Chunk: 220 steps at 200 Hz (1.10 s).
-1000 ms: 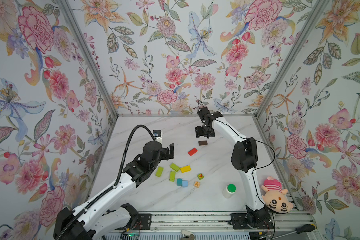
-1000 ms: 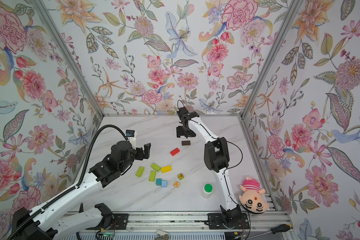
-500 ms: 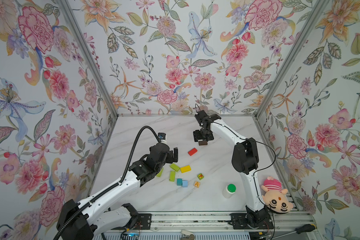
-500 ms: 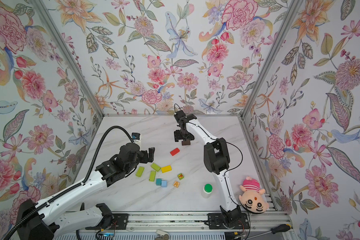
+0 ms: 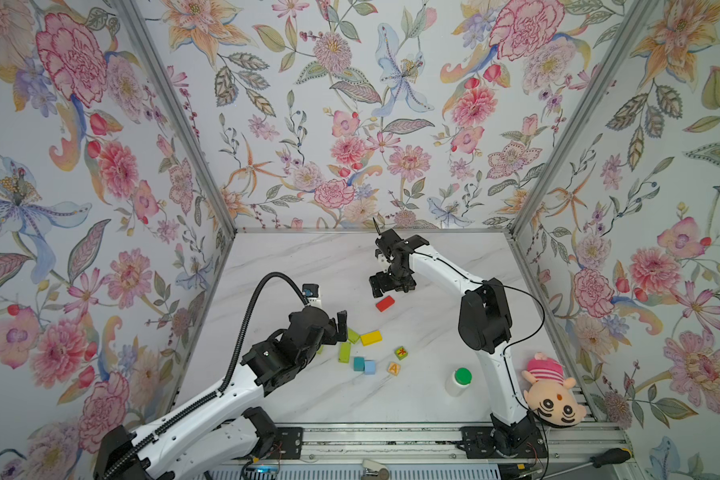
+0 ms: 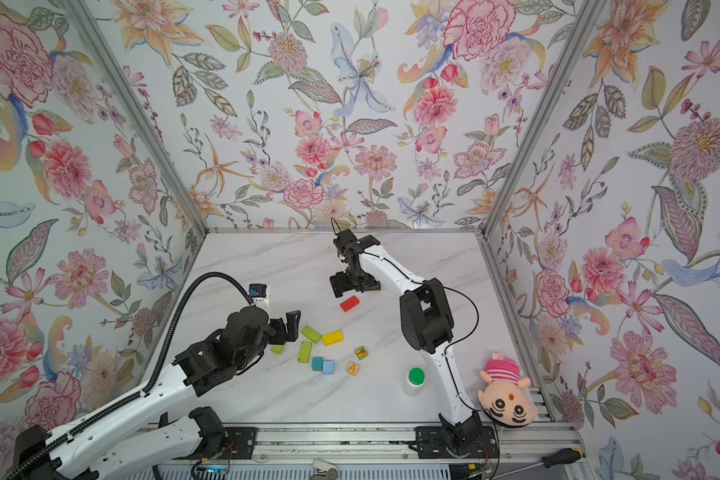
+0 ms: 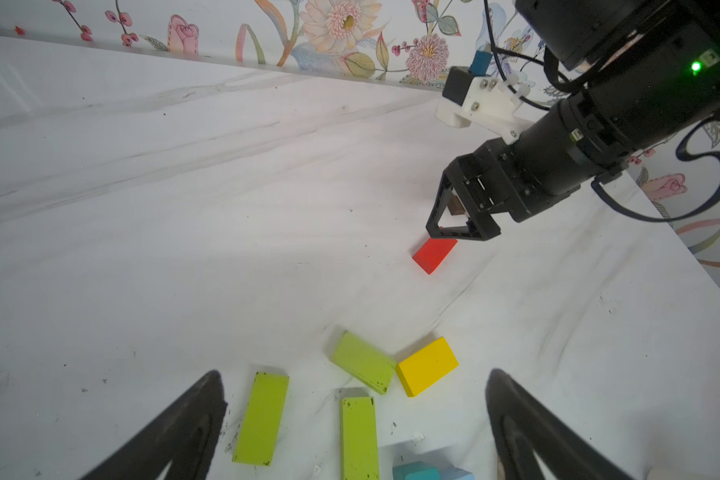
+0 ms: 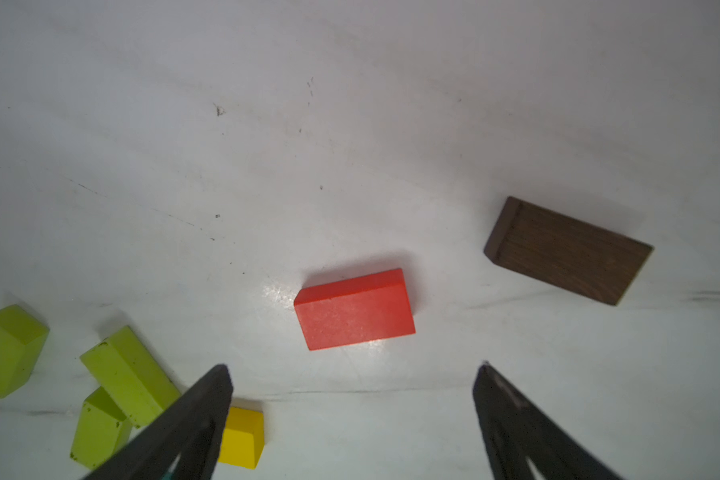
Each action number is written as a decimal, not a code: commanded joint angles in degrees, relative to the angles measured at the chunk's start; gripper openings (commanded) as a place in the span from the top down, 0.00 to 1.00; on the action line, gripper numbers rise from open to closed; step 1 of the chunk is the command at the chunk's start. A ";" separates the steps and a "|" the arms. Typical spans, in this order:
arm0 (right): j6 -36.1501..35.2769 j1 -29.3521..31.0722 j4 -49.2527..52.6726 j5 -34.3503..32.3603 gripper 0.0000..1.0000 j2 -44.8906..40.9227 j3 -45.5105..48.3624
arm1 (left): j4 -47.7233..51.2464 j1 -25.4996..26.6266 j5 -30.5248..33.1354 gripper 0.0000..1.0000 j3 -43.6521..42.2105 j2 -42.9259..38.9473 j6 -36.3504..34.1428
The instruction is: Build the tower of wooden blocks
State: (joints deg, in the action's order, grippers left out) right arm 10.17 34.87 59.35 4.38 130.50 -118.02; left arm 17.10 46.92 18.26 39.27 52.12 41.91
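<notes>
- The right gripper [image 5: 391,290] hangs a little below the middle of the frame in both top views. Its fingers [image 8: 208,411] point down and are spread wide, released, with nothing between them.
- The red block [image 5: 385,303] lies flat on the white table [image 5: 287,266], just below that gripper in the frame.
- The brown block [image 8: 568,251] lies flat near the red one and apart from it. In the top views the gripper hides it.
- The left gripper [image 5: 334,328] sits left of centre, its jaws wide apart and empty, over the lime blocks [image 7: 262,417].
- One of the three lime blocks meets the yellow block [image 5: 371,337] corner to corner.
- Just below them in the frame, the teal cube [image 5: 358,364] and the light-blue cube [image 5: 369,367] sit touching side by side.
- The green cube [image 5: 400,353] and the "A" cube [image 5: 393,368] stand to their right, each apart.
- Every block rests directly on the table.
- A green-capped bottle [image 5: 458,380] and a doll [image 5: 551,392] sit at the lower right.
</notes>
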 commanded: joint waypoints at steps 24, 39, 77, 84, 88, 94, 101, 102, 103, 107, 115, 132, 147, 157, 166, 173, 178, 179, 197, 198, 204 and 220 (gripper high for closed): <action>-1.96 1.24 1.26 0.49 0.07 0.56 0.16 | -0.80 5.88 3.03 0.01 -3.38 -1.93 3.76; -2.40 1.79 1.25 -0.75 0.07 0.90 0.02 | -0.24 7.33 4.04 0.01 -3.48 -1.85 4.05; -2.53 1.85 1.24 -2.26 0.07 1.51 0.06 | 0.55 8.88 5.41 0.01 -3.64 -2.08 4.65; -2.62 1.84 1.21 -2.58 0.07 1.60 0.06 | 0.57 8.94 5.49 0.01 -3.80 -2.30 4.78; -2.68 1.79 1.27 -2.87 0.07 1.66 0.10 | 0.59 8.98 5.43 0.01 -3.84 -2.35 4.84; -2.70 3.39 1.26 -3.27 0.07 1.71 0.24 | 0.65 8.99 5.43 0.01 -3.96 -2.58 4.80; -2.79 3.59 1.25 -3.63 0.07 1.78 0.21 | 0.78 8.97 5.39 0.01 -4.10 -2.75 4.76; -2.79 3.65 1.27 -3.70 0.07 1.82 0.23 | 0.85 8.98 5.38 0.01 -4.10 -2.74 4.80; -2.79 3.64 1.24 -3.69 0.07 1.80 0.23 | 0.88 8.98 5.43 0.01 -4.11 -2.73 4.74; -2.79 3.75 1.28 -3.82 0.07 1.87 0.20 | 0.99 8.98 5.42 0.01 -3.98 -2.76 4.75; -2.79 3.82 1.27 -4.16 0.07 2.09 0.33 | 1.38 8.96 5.47 0.01 -3.96 -2.82 4.38; -2.88 4.01 1.26 -4.12 0.08 2.57 0.31 | 2.13 8.99 5.72 0.01 -3.60 -2.83 3.63; -3.27 4.21 1.25 -3.98 0.08 3.15 0.16 | 2.36 8.98 5.76 0.01 -3.47 -2.90 3.18; -3.80 4.24 1.23 -3.93 0.08 3.85 -0.09 | 2.40 9.02 5.82 0.00 -3.54 -3.00 3.09; -4.06 4.24 1.28 -4.40 0.08 4.48 -0.33 | 2.33 8.98 5.91 0.01 -3.62 -2.99 3.07; -4.26 4.24 1.26 -4.69 0.08 4.71 -0.37 | 2.41 9.00 5.97 0.01 -3.69 -3.04 3.00; -4.41 4.24 1.21 -4.85 0.08 4.84 -0.46 | 2.47 9.01 6.15 0.01 -3.65 -2.92 3.03; -4.48 4.24 1.25 -4.88 0.08 4.89 -0.46 | 2.49 8.99 6.16 0.01 -3.66 -2.91 2.97; -4.72 4.24 1.25 -5.74 0.08 5.34 -0.64 | 2.61 8.98 6.43 0.01 -3.28 -2.64 2.57; -4.72 4.24 1.23 -5.76 0.08 5.36 -0.64 | 2.60 8.98 6.43 0.00 -3.25 -2.59 2.56; -4.81 4.19 1.24 -6.11 0.08 5.47 -0.72 | 2.58 9.03 6.44 0.01 -3.17 -2.52 2.38; -5.09 4.11 1.22 -6.55 0.07 5.96 -0.98 | 2.66 8.97 6.44 0.01 -2.99 -2.18 1.80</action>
State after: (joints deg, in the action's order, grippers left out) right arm 6.37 39.13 59.35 -0.27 134.80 -118.02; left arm 18.04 55.18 23.00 35.90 49.84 45.43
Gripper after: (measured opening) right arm 0.923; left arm 0.994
